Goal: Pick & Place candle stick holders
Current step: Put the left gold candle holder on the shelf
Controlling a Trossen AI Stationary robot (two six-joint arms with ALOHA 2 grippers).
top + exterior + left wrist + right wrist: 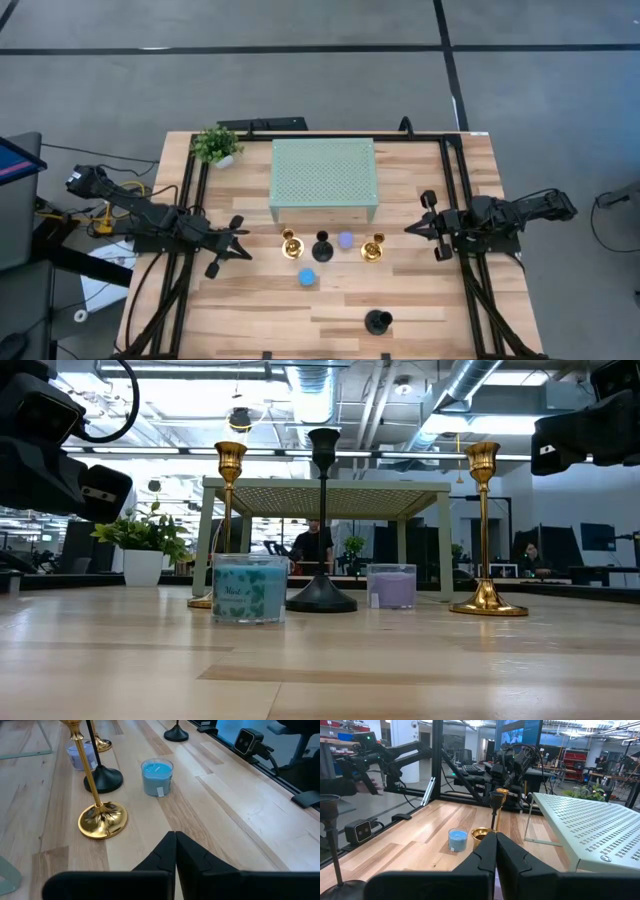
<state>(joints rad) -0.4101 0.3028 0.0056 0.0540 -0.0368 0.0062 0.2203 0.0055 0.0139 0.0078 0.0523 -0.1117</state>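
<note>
Three candle stick holders and a candle in a glass jar stand in a row in front of the stand: a gold holder [291, 243], a black one [322, 249], the lilac candle and a second gold holder [372, 247]. A blue candle in a glass jar stands nearer, and a second black holder [377, 321] stands close to the near edge. My left gripper [245, 250] is shut and empty, left of the row; the near gold holder's base [102, 820] stands just ahead of it. My right gripper [408, 230] is shut and empty, right of the row.
A mint-green perforated stand [323, 180] stands behind the row on its legs. A small green potted plant [215, 146] is at the far left corner. Black frame rails [452, 190] run along the table's sides. Bare wood lies between the blue candle and the near edge.
</note>
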